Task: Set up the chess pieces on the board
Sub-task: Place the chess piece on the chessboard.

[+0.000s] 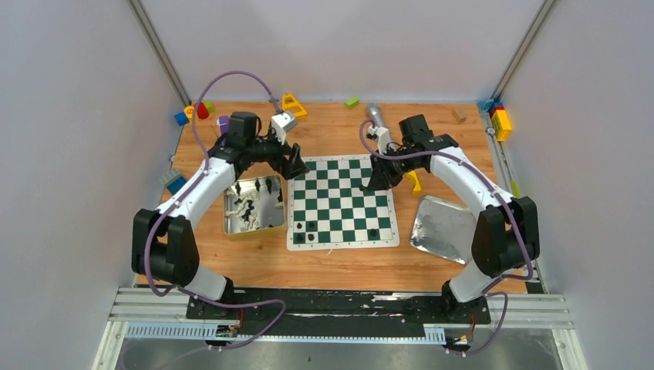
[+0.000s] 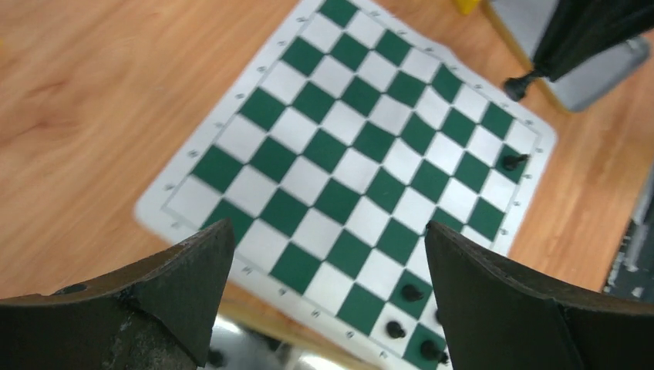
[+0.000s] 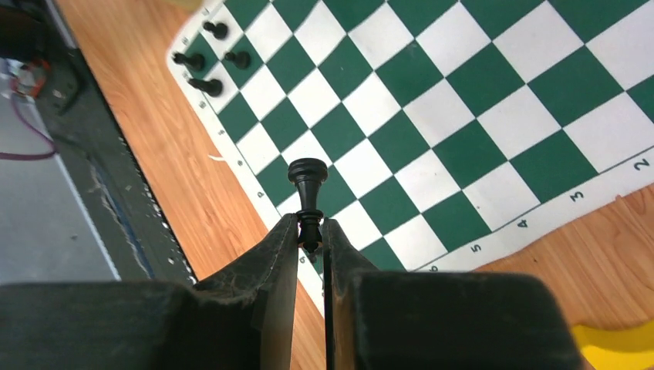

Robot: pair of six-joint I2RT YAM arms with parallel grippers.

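Top external: the board (image 1: 343,202) lies flat beside a tray (image 1: 226,214) holding chess pieces (image 1: 248,210); left wrist: the left gripper (image 2: 328,258) hangs spread wide and empty over the board; right wrist: the right gripper (image 3: 310,230) pinches a black piece (image 3: 306,179) above the board's border.

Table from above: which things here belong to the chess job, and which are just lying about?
Job: board; black pieces standing on it; black piece pinched in the right gripper; loose pieces in the left tray.
Lying about: toy blocks; right tray; silver cylinder.
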